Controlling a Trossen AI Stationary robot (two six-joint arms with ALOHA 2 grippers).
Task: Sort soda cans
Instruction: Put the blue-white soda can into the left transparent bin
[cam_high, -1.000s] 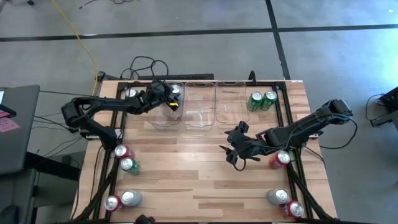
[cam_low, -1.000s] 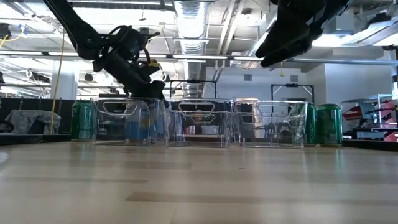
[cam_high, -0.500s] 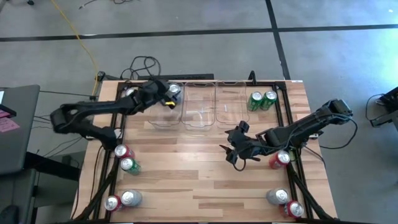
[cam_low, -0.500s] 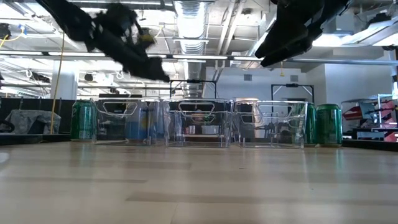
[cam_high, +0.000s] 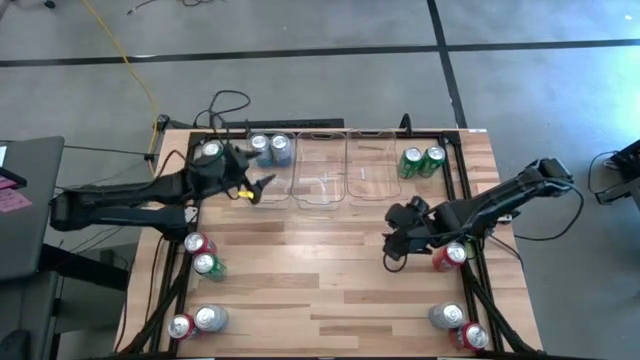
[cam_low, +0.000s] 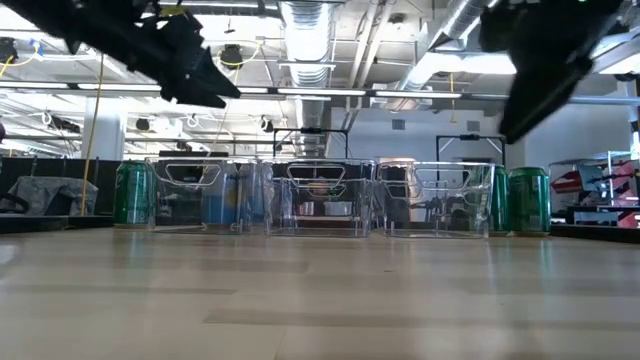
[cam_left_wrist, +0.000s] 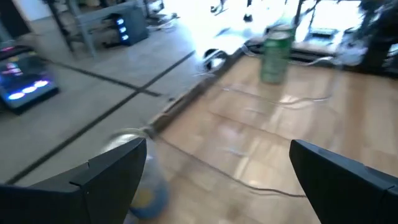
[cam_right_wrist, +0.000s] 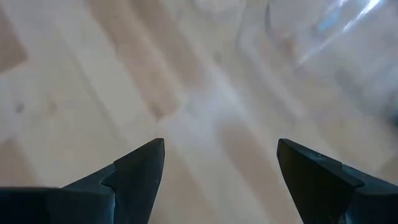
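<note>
Both hands are held open and empty: the left hand (cam_high: 262, 183) is raised beside the left bin (cam_high: 268, 172), where two blue cans (cam_high: 270, 147) are seen, and the right hand (cam_high: 392, 252) is hung near a red can (cam_high: 450, 255). That can could be knocked over if it is reached too fast. Other cans are left around the wooden tabletop (cam_high: 310, 270). A big workshop room is seen behind.

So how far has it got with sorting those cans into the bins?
Barely started. Two blue cans sit in the left bin; the other two bins look empty. Both grippers are open and hold nothing: the left gripper by that bin, the right gripper over bare table. Still out: the green pair, a green can, and mixed cans near the table's corners.
</note>
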